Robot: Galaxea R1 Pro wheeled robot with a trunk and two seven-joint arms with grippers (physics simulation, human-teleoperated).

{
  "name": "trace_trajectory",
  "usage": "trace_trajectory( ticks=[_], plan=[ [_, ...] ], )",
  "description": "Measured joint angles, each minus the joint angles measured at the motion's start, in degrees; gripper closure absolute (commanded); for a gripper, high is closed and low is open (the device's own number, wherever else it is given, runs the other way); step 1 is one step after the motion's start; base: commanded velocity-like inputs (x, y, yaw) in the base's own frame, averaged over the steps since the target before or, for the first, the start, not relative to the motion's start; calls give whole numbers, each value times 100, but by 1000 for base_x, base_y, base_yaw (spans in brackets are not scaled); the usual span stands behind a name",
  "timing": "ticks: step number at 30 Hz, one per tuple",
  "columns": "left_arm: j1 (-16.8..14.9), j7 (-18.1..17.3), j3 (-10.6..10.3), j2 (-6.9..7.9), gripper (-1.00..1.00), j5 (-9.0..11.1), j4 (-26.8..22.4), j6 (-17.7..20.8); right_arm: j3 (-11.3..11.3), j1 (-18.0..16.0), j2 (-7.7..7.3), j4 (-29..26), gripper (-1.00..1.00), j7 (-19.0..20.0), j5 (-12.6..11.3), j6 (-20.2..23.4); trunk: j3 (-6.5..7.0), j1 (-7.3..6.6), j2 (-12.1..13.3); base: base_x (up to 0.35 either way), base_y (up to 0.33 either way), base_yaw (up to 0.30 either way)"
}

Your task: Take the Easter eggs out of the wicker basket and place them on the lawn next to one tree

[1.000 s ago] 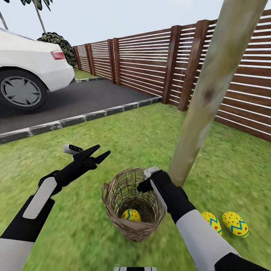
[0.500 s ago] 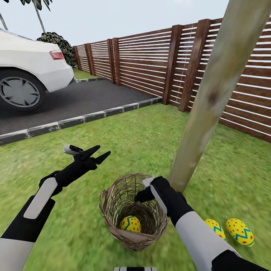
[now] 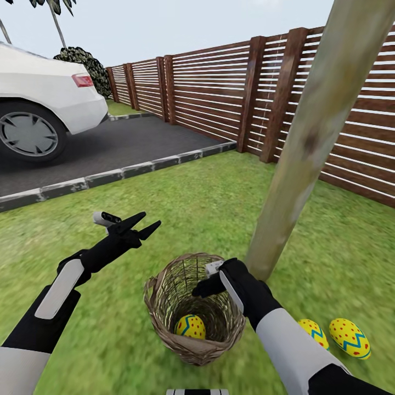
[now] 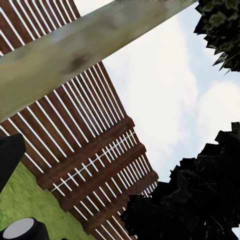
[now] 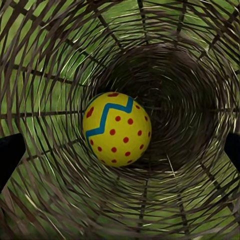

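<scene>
A small round brown wicker basket [image 3: 193,307] of woven twigs sits on the mottled green lawn [image 3: 181,203], just beside the foot of a tall, leaning, pale grey-green tree trunk [image 3: 307,142]. The basket serves as the landmark here. Inside it, at the bottom, lies one yellow Easter egg [image 3: 190,326] with a blue zigzag band and red dots. The right wrist view looks straight down the woven walls at this egg [image 5: 116,129], with dark fingertip edges at either side, well apart, so the right gripper [image 3: 204,286] appears spread wide and holds nothing. It sits at the basket's rim on the tree side, probably lined up to reach in for the last egg.

To the right of the basket, past the right forearm, two more yellow painted eggs [image 3: 332,336] lie on the grass near the tree, likely set there so all three end by one trunk.

The left gripper [image 3: 149,226] hangs above the grass to the basket's left, fingers parted and empty, seemingly parked out of the way. Its wrist camera sees the trunk [image 4: 75,55] and a dark brown slatted wooden fence [image 4: 100,165].

Compared with half a second ago, the right gripper has dipped slightly further over the basket's mouth; the basket, eggs and left arm are unchanged.
</scene>
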Motion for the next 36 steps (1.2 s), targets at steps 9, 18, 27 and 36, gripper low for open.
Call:
trace_trajectory(
  ticks=[9,18,27,36],
  plan=[
    [2,0,3,1,-100,0,107,-1,76,-1,7,24,-100,-17,-1,-7,-8,0,0,0,0,49],
    [8,0,31,0,-100,-3,154,-10,71,0,-7,61,-100,-45,-5,-4,-96,8,-4,0,0,132],
    [9,0,39,0,-100,-10,161,-10,71,0,-19,163,-100,-375,57,-32,-296,31,-16,0,0,1],
    [9,0,39,-5,-100,-10,161,-10,81,0,-36,164,-100,-399,49,-472,-496,54,-28,0,0,0]
  ],
)
